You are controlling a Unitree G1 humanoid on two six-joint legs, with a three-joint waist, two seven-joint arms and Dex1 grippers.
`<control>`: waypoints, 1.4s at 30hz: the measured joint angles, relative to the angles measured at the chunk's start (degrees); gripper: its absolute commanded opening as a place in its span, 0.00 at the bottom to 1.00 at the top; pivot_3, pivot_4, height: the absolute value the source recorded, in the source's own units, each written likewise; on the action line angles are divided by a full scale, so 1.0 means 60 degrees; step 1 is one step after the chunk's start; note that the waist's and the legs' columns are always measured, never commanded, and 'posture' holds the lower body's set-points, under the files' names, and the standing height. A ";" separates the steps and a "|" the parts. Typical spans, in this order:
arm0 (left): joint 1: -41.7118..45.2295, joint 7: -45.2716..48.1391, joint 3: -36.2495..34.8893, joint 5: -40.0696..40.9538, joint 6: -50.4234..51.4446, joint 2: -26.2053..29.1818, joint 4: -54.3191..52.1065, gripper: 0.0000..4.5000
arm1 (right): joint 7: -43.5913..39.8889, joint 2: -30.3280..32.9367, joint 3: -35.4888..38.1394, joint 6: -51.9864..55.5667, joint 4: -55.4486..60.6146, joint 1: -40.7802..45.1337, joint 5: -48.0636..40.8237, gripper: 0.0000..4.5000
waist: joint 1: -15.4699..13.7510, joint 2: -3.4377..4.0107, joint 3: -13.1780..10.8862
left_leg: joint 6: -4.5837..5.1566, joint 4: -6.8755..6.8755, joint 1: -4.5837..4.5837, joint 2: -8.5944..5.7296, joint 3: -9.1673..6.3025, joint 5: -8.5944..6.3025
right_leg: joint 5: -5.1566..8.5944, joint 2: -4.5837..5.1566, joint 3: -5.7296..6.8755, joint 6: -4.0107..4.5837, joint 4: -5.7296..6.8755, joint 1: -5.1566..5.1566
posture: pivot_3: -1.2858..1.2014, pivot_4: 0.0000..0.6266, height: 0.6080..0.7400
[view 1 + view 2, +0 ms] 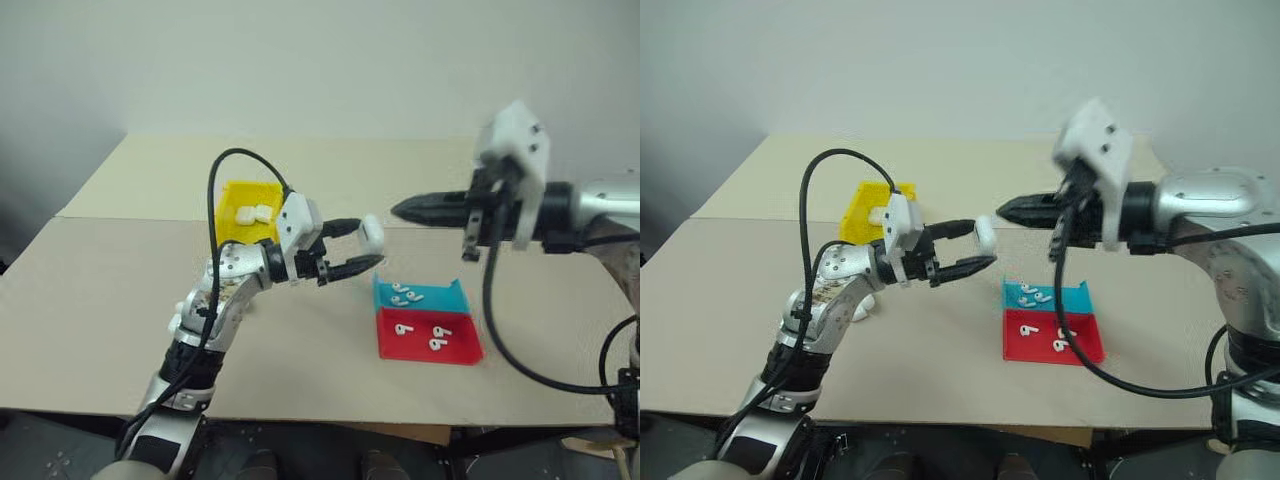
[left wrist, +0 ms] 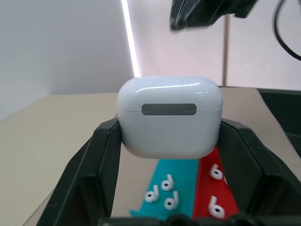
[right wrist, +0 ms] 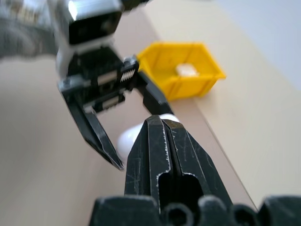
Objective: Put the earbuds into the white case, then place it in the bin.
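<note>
My left gripper (image 1: 368, 244) is shut on a white case (image 2: 169, 115), holding it above the table with its lid closed. The right gripper (image 1: 400, 210) hovers just to the right of the case, level with it; its black fingers (image 3: 162, 125) are pressed together and empty. Tiny white earbuds (image 1: 405, 295) lie in the teal tray (image 1: 455, 295), and more earbuds (image 1: 437, 338) lie in the red tray (image 1: 465, 352) below and to the right of the held case. The yellow bin (image 1: 228, 192) stands behind my left arm with two white cases (image 1: 253, 213) inside.
The teal and red trays sit one behind the other on the tan table, right of centre. A black cable (image 1: 215, 180) loops over my left forearm and another (image 1: 490, 300) hangs from the right wrist. Open tabletop (image 1: 100, 290) lies to the left.
</note>
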State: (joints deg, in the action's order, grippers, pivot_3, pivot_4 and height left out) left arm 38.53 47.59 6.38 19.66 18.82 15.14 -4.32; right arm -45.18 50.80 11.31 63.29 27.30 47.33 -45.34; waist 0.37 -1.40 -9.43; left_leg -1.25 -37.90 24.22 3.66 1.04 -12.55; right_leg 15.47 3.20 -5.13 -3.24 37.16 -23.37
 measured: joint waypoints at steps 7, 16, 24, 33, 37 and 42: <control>0.0457 -0.3691 -0.1360 -0.0849 0.0908 -0.0362 0.0318 0.62 | 0.2365 -0.1404 0.1305 0.0576 0.1237 -0.2194 -0.0668 0.01 | -0.0034 0.0001 0.0002 | 0.0000 0.0000 -0.0007 -0.0013 -0.0019 0.0000 | -0.0003 0.0002 0.0001 -0.0006 0.0006 0.0006 | 0.52 0.24 1.00; 0.1974 -0.6961 -0.2607 -0.2081 0.1264 -0.0086 0.3463 0.62 | 0.3934 -0.2179 0.1117 0.0609 0.2119 -0.2350 -0.1685 0.01 | 0.0043 0.0000 0.0001 | -0.0001 0.0000 0.0004 -0.0034 -0.0051 0.0001 | -0.0002 0.0015 0.0027 -0.0007 -0.0002 0.0010 | 0.52 0.24 1.00; 0.3024 -0.7034 -0.2464 -0.2333 0.0728 -0.0275 0.6753 0.78 | 0.4113 -0.1815 0.0780 0.0571 0.2097 -0.2065 -0.1924 0.00 | -0.0005 0.0000 0.0001 | -0.0004 0.0001 0.0012 -0.0047 -0.0064 0.0003 | -0.0002 0.0024 0.0048 -0.0008 -0.0003 0.0012 | 0.52 0.24 1.00; 0.3356 -0.6656 -0.2109 -0.2583 -0.0452 -0.0266 0.7926 0.99 | 0.4455 -0.1700 0.0855 0.0402 0.2125 -0.2031 -0.2238 0.00 | 0.0060 -0.0001 0.0001 | -0.0004 0.0006 0.0011 -0.0045 -0.0069 0.0003 | -0.0002 0.0024 0.0051 -0.0008 0.0000 0.0013 | 0.52 0.24 1.00; 0.2563 -0.5669 -0.2188 -0.2236 -0.0572 0.0333 0.6254 0.99 | 0.4556 -0.1754 0.0894 -0.0045 0.2149 -0.2422 -0.2147 0.00 | 0.0122 0.0000 0.0001 | -0.0006 0.0015 0.0008 -0.0040 -0.0069 0.0004 | -0.0002 0.0023 0.0051 -0.0008 0.0003 0.0011 | 0.52 0.24 1.00; 0.0701 -0.3092 -0.2363 -0.0950 0.0254 0.1940 0.3098 0.99 | 0.4369 -0.2011 0.0788 -0.1478 0.2098 -0.3886 -0.0970 0.00 | 0.0113 0.0000 0.0001 | -0.0021 0.0016 0.0008 -0.0036 -0.0064 0.0012 | -0.0002 0.0024 0.0052 -0.0007 0.0007 0.0010 | 0.52 0.24 1.00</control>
State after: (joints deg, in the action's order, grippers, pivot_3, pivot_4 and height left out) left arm 42.74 29.04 -7.79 13.96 20.35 26.78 14.27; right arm -18.96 38.74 16.04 54.43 39.89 24.02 -51.16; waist 1.05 -1.40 -9.42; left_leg -1.37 -37.80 24.27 3.44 0.65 -12.48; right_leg 15.46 3.35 -4.82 -3.29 37.21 -23.31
